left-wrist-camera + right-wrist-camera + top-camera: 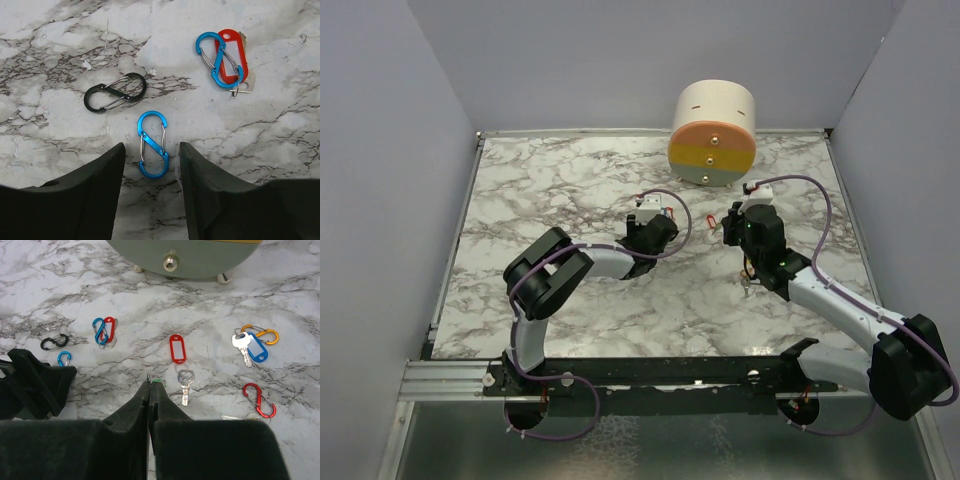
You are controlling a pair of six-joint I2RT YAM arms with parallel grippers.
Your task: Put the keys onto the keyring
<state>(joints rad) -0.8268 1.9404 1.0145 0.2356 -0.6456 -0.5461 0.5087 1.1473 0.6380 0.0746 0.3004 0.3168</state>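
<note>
Four keys (186, 376) of flat silver metal lie on the table (570, 180), a glossy white marble-look slab veined in grey, boxed in by plain matte pale walls (380, 150). The middle key (184, 390) is joined to an oblong red tag (177, 347) of smooth plastic, its long axis running toward the right wrist camera, blade nearest. The blue-tagged key (242, 346) slants blade-down to the right, beside a curvy orange clip (263, 334). The third key (245, 85) is mostly hidden under a second red tag (233, 52) and a blue S-shaped clip (218, 60). The left gripper (151, 147) is about half open, its blunt black fingers (90, 200) flanking another blue S-clip (152, 145) without touching; a black S-clip (115, 92) lies beyond. The right gripper (149, 386) has its fingers pressed together just left of the middle key, a green speck at the tips too small to identify. A cream drum (712, 135) with banded face lies at the back.
</note>
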